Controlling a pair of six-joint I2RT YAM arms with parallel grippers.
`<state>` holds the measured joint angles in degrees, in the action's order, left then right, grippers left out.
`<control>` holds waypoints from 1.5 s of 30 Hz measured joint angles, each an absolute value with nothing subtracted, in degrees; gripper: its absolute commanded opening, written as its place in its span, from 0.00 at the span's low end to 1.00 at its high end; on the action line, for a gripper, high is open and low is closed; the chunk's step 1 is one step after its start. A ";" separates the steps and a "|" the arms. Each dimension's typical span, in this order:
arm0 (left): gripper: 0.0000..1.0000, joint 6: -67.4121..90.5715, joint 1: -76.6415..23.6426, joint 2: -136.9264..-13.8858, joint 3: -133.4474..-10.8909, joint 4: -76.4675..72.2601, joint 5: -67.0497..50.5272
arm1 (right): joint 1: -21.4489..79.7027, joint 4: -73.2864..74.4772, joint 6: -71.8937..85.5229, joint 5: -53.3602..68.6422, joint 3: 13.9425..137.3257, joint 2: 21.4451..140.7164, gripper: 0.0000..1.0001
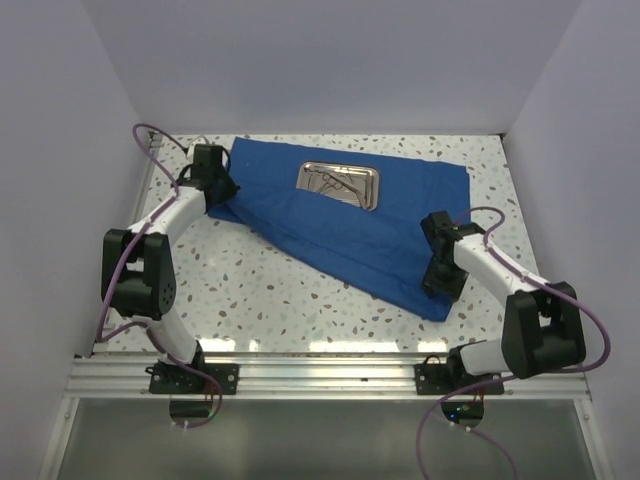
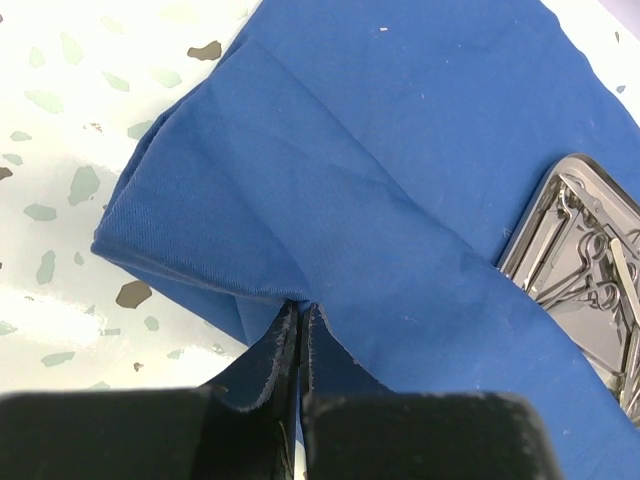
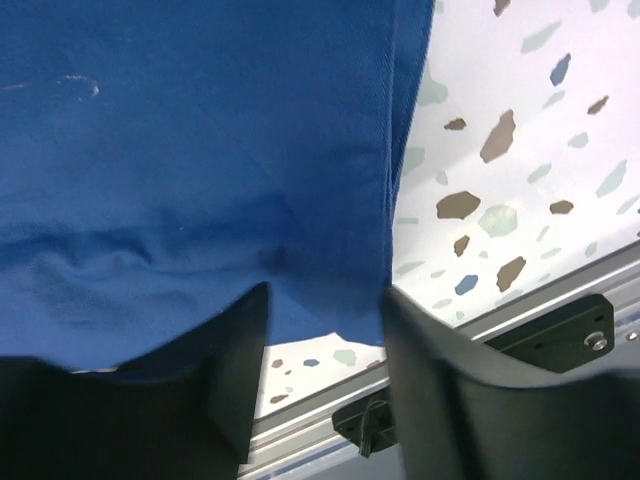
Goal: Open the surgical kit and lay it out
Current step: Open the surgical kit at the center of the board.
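The royal-blue cloth [image 1: 350, 225] lies spread on the speckled table, with its left part folded over. The shiny steel tray [image 1: 341, 186] sits on the cloth's far middle and holds several thin steel instruments [image 2: 592, 280]. My left gripper [image 1: 216, 186] is at the cloth's left corner. In the left wrist view its jaws [image 2: 300, 312] are shut on a fold of the cloth [image 2: 330, 170], and the tray [image 2: 560, 215] shows at the right. My right gripper [image 1: 441, 281] is at the cloth's near right corner. In the right wrist view it [image 3: 325, 305] is open, with the cloth corner [image 3: 200, 160] between its fingers.
An aluminium rail [image 1: 320, 372] runs along the table's near edge and also shows in the right wrist view [image 3: 545, 310]. White walls enclose the table on the left, the back and the right. Bare speckled table [image 1: 260, 290] lies in front of the cloth.
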<state>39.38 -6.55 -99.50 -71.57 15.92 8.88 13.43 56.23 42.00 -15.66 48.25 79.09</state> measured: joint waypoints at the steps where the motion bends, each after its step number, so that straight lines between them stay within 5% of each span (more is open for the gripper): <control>1: 0.00 39.31 -6.55 -99.50 -71.57 15.92 8.88 | 13.43 55.72 42.06 -15.79 48.25 79.40 0.37; 6: 0.00 38.35 -6.55 -99.46 -71.57 15.99 8.88 | 13.43 53.45 42.61 -16.01 48.25 81.43 0.24; 9: 0.00 37.78 -6.55 -99.37 -71.57 16.12 8.91 | 13.43 52.58 42.57 -16.08 48.25 82.15 0.00; 20: 0.00 36.36 -6.55 -96.01 -72.51 21.71 8.40 | 13.43 56.64 42.61 -14.55 51.72 78.70 0.00; 29: 0.00 35.29 -6.76 -79.94 -73.17 33.56 3.38 | 13.43 68.84 40.88 -14.39 69.04 62.63 0.00; 45: 0.00 34.76 -7.57 -53.65 -61.49 59.72 -2.83 | 13.43 76.44 45.19 -20.58 69.73 45.89 0.00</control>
<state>34.76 -7.57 -53.65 -61.49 59.72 -2.83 13.43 76.44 45.19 -20.58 69.73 45.89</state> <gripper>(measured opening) 0.015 0.026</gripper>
